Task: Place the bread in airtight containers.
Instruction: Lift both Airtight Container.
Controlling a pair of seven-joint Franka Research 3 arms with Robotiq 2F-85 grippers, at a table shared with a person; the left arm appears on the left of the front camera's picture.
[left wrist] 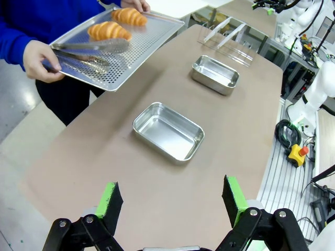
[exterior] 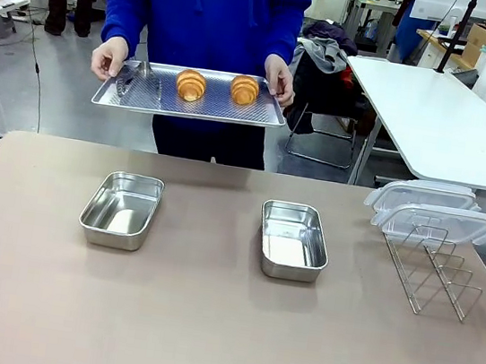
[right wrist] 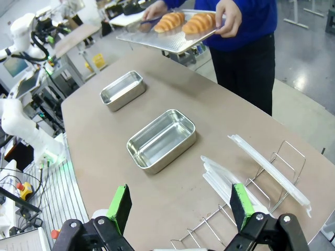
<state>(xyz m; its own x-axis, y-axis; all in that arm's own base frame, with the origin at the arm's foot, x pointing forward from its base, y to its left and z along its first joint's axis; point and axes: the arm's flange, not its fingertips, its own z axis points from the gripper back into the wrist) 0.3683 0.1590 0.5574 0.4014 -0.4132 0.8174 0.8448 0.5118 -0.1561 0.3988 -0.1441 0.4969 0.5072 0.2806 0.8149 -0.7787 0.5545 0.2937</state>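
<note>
Two golden-brown rolls of bread lie on a perforated metal tray that a person in a blue top holds with both hands beyond the table's far edge. Two empty steel containers sit on the brown table. In the left wrist view the bread and the nearer container lie ahead of my open left gripper. From the right wrist, my open right gripper hangs above the table, short of a container, with the bread far ahead.
Metal tongs rest on the tray's left part. A wire rack at the table's right carries clear plastic lids. A white table and a chair draped with clothes stand behind.
</note>
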